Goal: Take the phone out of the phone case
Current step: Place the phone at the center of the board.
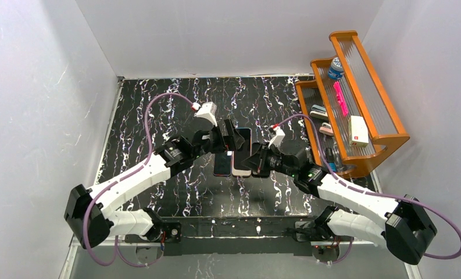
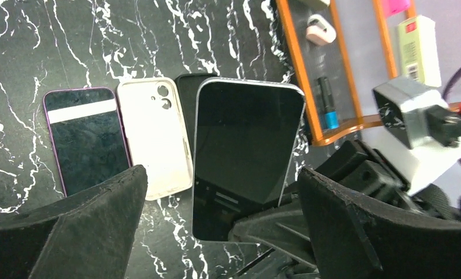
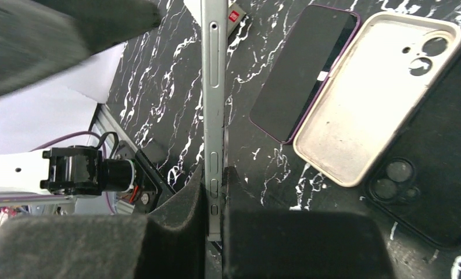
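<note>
The phone (image 2: 245,154), dark-screened with a silver frame, is lifted off the table and bare. My right gripper (image 3: 215,197) is shut on its lower end, and the right wrist view shows it edge-on (image 3: 214,87). The black phone case (image 3: 431,174) lies empty on the table with its camera cut-outs showing, partly hidden behind the phone (image 2: 186,96) in the left wrist view. My left gripper (image 2: 222,232) is open wide, its fingers (image 2: 94,221) standing on either side of the phone's lower end without touching it. In the top view the two grippers (image 1: 231,142) (image 1: 254,161) meet at mid-table.
A white empty case (image 2: 158,136) and a purple-edged phone (image 2: 88,139) lie side by side left of the black case. An orange wooden rack (image 1: 385,136) with small items stands at the right edge. White walls enclose the black marbled table (image 1: 158,110).
</note>
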{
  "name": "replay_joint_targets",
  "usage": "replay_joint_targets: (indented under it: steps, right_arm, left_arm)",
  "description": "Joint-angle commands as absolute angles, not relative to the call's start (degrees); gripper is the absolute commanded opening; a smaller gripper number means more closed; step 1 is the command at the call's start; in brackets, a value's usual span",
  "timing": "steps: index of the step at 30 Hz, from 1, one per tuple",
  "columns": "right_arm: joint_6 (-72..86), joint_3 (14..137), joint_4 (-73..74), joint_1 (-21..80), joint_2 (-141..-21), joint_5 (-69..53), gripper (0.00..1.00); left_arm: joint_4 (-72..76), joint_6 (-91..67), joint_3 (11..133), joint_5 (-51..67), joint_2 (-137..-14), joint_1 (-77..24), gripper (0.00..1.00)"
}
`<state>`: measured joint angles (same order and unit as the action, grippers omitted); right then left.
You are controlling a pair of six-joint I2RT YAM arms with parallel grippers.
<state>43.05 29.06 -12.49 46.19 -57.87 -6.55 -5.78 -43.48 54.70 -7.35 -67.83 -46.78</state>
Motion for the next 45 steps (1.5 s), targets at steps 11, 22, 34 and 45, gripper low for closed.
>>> replay_joint_targets:
  steps: [11,22,34,45]
  right_arm:
    - [42.4,33.9,-24.3,50.1,-61.7,-7.5,0.01]
    - [43.0,33.2,-26.1,50.3,-61.8,-7.9,0.01]
    - [43.1,32.2,-26.7,50.3,-62.4,-7.5,0.01]
    - [39.2,30.5,-20.2,50.3,-55.0,1.4,0.73]
  left_arm:
    - [-5.0,-42.4,56.9,-4.7,-73.4,-48.2,0.98]
    - [-3.4,-44.3,54.6,-5.0,-72.4,-48.3,0.98]
    - [-7.8,-41.7,54.9,-9.8,-73.1,-48.3,0.57]
    - [-18.7,-35.1,55.7,-16.2,-74.0,-43.7,0.06]
